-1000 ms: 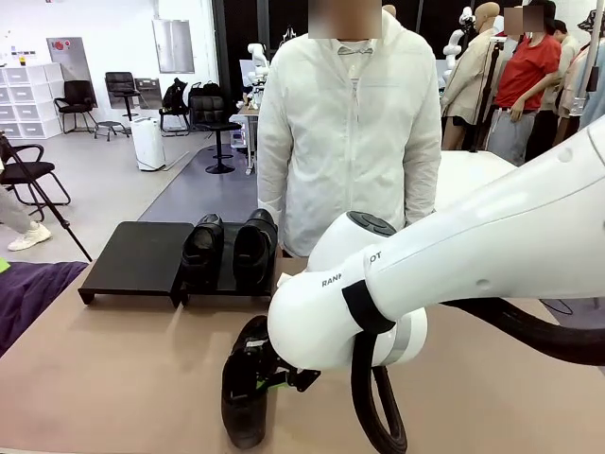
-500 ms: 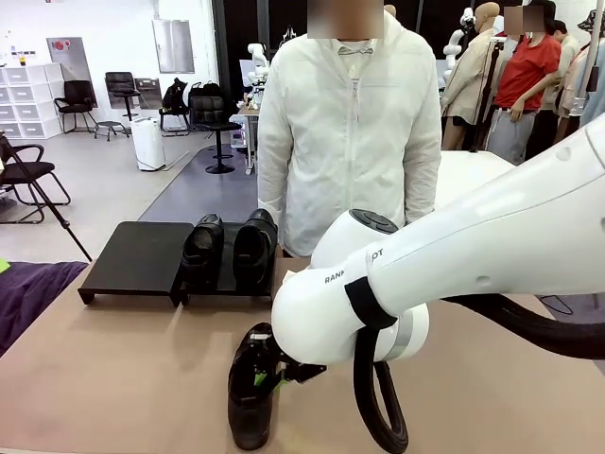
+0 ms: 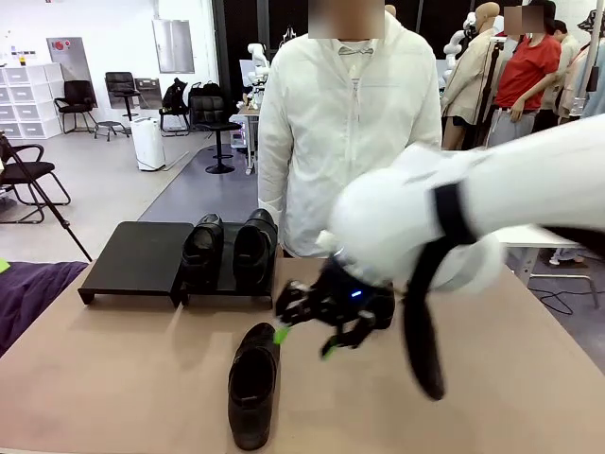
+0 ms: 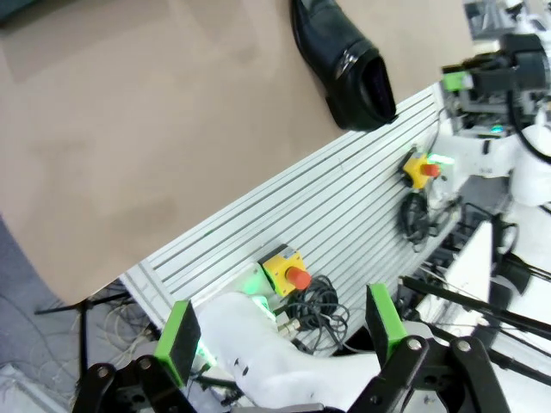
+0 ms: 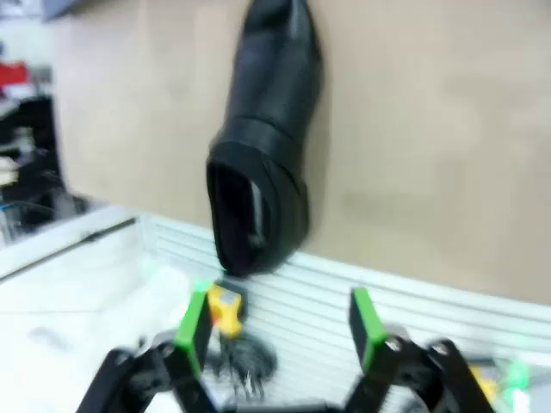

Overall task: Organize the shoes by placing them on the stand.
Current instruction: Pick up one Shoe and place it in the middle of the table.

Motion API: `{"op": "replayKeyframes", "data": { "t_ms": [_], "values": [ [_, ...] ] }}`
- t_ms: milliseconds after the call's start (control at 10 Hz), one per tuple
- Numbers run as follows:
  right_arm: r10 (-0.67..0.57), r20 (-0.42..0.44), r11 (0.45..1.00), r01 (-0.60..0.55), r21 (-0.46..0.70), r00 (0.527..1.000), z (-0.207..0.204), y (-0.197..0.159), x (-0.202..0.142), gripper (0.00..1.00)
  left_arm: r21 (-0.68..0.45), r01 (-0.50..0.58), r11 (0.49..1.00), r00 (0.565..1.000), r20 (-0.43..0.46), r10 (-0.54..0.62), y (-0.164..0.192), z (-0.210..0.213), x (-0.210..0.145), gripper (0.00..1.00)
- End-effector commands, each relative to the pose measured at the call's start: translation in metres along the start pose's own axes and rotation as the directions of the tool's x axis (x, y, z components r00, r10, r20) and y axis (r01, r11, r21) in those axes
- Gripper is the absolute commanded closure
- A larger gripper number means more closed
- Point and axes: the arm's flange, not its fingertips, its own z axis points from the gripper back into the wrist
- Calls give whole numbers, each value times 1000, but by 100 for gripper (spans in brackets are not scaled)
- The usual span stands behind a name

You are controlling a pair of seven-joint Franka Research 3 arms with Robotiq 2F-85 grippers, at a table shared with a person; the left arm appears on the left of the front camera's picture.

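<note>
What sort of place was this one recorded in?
Probably a robotics lab in an open office hall: swivel chairs and white drawer units stand behind the table, and yellow emergency-stop boxes sit on its slatted metal edge.

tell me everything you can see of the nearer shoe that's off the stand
The nearer shoe is a black, glossy, leather-looking slip-on with a rounded toe. It stands upright on its sole on the tan table, heel by the near edge, toe pointing toward the stand. The open right gripper hovers by its toe, not gripping it.
</note>
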Motion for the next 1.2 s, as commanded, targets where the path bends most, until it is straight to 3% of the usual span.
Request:
{"op": "replayKeyframes", "data": {
  "t_ms": [0,200,300,500,700,800,900,1100],
  "values": [
    [73,-135,997,-77,-23,988,66,-50,-10,0,-14,19,1000,1000,5,-19,-1,1,-1,0],
    [147,-221,987,-156,-25,964,138,-103,-28,0,-14,19,1000,1000,5,-19,-1,1,-1,0],
    [147,-178,989,-147,9,973,172,-133,-38,0,-14,19,1000,1000,5,-19,-1,1,-1,0],
    [114,-1,986,-113,120,993,215,-193,-56,0,-14,19,1000,1000,5,-19,-1,1,-1,0],
    [101,144,976,-126,177,984,209,-233,-57,0,-14,19,1000,1000,5,-19,-1,1,-1,0],
    [91,130,982,-110,151,987,193,-237,-46,0,-14,19,1000,1000,5,-19,-1,1,-1,0],
    [74,77,986,-85,141,994,237,-222,-64,0,-14,19,1000,1000,5,-19,-1,1,-1,0],
    [74,77,986,-85,141,994,237,-222,-64,0,-14,19,1000,1000,5,-19,-1,1,-1,0]
  ]
}}
